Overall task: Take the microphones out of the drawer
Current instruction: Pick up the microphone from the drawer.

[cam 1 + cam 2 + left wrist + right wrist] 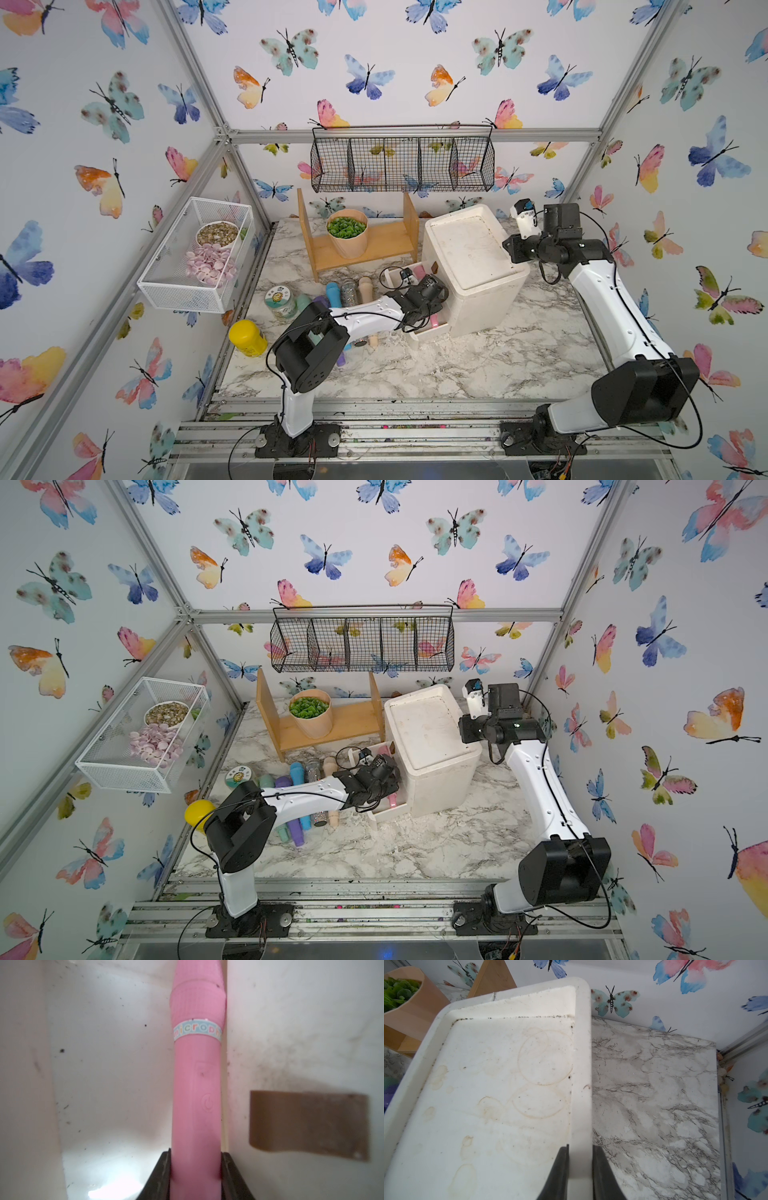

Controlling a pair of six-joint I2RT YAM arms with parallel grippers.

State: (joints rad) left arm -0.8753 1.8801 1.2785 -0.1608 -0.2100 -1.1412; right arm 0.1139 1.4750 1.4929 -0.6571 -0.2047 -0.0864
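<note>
Left fingers (160,1176) are grasping the pink microphone (195,1088) inside the open drawer (108,1059).
Right fingers (559,1172) are clamping the right rim of the white cabinet (508,1084) (the drawer is jutting out on its left).

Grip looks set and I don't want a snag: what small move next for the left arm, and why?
Probably raise the left gripper straight up a little. Its jaws are shut on the pink microphone, which sits in the drawer close beside a wall, and the right gripper clamps the cabinet by its rim, steadying it.
</note>
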